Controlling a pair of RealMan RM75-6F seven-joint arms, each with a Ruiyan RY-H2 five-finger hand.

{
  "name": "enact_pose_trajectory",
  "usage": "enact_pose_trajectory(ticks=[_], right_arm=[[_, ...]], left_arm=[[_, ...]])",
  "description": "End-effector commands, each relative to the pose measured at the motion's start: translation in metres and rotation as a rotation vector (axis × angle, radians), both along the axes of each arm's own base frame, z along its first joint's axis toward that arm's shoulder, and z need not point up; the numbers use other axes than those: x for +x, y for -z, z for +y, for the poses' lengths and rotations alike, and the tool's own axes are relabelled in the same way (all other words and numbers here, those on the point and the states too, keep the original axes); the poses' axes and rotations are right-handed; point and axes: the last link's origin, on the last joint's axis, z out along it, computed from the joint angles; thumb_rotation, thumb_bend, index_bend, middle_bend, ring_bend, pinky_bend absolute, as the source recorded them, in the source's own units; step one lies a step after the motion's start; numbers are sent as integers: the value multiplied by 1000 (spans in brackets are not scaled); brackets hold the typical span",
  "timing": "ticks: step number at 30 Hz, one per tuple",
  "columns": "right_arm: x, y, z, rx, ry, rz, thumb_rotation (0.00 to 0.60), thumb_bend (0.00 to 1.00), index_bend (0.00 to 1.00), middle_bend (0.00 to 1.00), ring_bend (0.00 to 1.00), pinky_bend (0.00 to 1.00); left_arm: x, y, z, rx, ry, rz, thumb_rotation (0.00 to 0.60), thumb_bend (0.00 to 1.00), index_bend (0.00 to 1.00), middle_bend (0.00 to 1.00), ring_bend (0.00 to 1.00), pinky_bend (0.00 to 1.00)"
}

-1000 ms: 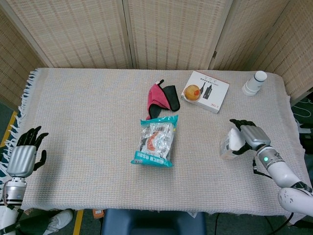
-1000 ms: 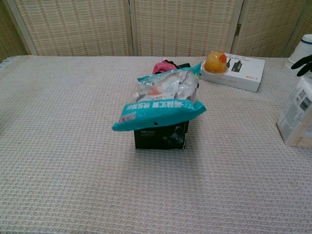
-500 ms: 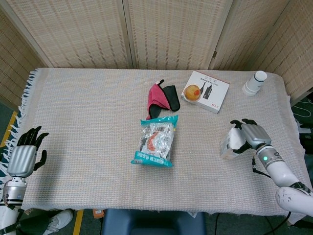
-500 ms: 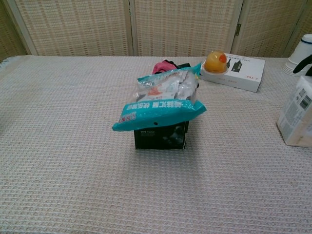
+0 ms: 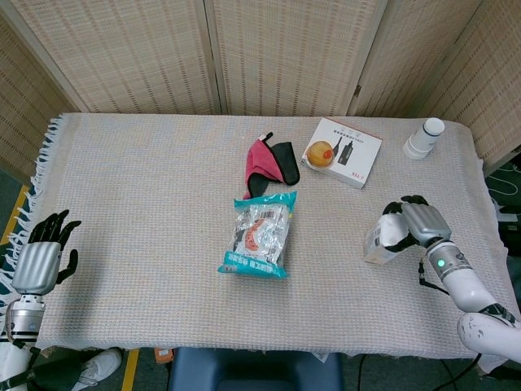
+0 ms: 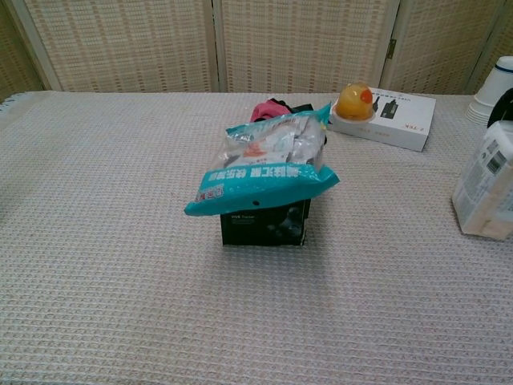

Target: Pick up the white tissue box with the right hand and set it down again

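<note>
From the head view, the right hand (image 5: 413,222) wraps its dark fingers over the top of the white tissue box (image 5: 378,244), gripping it near the table's right side. The box is a small soft-cornered block with printed sides. The left hand (image 5: 38,259) hangs off the left edge beside the cloth's fringe (image 5: 42,167), fingers apart and holding nothing. A coarse woven beige tablecloth (image 5: 146,195) covers the whole table. At centre lies a crinkly clear snack bag (image 5: 259,235) with teal ends; behind it a pink and black fabric piece (image 5: 269,163), a flat white carton (image 5: 343,151) with an orange dome on it, and a white cup stack (image 5: 424,138) near the far right corner. Open cloth lies between the bag and the tissue box. Reed-panel screens (image 5: 285,49) close off the back.

From the chest view, the tissue box (image 6: 486,192) stands at the right frame edge, tilted, well apart from the snack bag (image 6: 268,164), which rests on a black box (image 6: 264,224). Neither hand shows clearly here.
</note>
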Motion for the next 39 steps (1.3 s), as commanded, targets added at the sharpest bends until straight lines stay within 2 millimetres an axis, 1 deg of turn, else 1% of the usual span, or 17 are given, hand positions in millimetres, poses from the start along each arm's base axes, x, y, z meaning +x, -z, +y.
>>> enact_pose_trajectory(ticks=[1, 3, 6, 10, 12, 15, 16, 18, 23, 29, 35, 39], right_arm=[[4, -1, -5, -67, -42, -94, 600, 177, 434, 388, 259, 0], [5, -1, -8, -117, -85, -177, 600, 176, 434, 390, 261, 0], [1, 3, -14, -193, -154, -313, 600, 176, 435, 391, 262, 0], [-13, 13, -20, -263, -191, -506, 600, 176, 448, 394, 263, 0], [-23, 24, -25, -269, -190, -566, 600, 176, 448, 395, 263, 0], [-27, 31, -28, -263, -192, -595, 600, 177, 448, 397, 264, 0], [-30, 37, -30, -257, -189, -613, 600, 178, 448, 400, 264, 0], [-32, 58, -36, -223, -165, -669, 600, 180, 448, 405, 265, 0], [-32, 87, -49, -174, -166, -724, 600, 187, 450, 411, 266, 0], [-25, 109, -59, -137, -180, -762, 600, 194, 450, 414, 267, 0], [-27, 119, -62, -110, -172, -751, 600, 206, 450, 414, 272, 0], [-34, 117, -61, -105, -179, -708, 600, 206, 450, 414, 272, 0]], left_arm=[[0, 0, 0, 0, -1, 0, 600, 554, 183, 0, 0, 107], [0, 0, 0, 1, -1, -2, 600, 554, 184, 0, 0, 108], [0, -1, 0, 2, -1, -3, 600, 553, 184, 0, 0, 108], [0, -1, 0, 3, -1, -2, 600, 555, 183, 0, 0, 108], [0, -1, 0, 2, -2, -2, 600, 555, 183, 0, 0, 107], [0, 0, 0, 2, -2, -1, 600, 554, 183, 0, 0, 108], [0, -1, 1, 3, -2, 0, 600, 554, 183, 0, 0, 108], [-1, -1, 1, 6, -5, -1, 600, 555, 184, 0, 0, 108], [-2, -4, 1, 15, -9, -4, 600, 554, 184, 0, 0, 107], [-4, -6, 2, 22, -13, -5, 600, 552, 183, 0, 0, 108], [-5, -6, 3, 23, -15, -7, 600, 554, 184, 0, 0, 108], [-4, -5, 3, 21, -14, -6, 600, 554, 184, 0, 0, 108]])
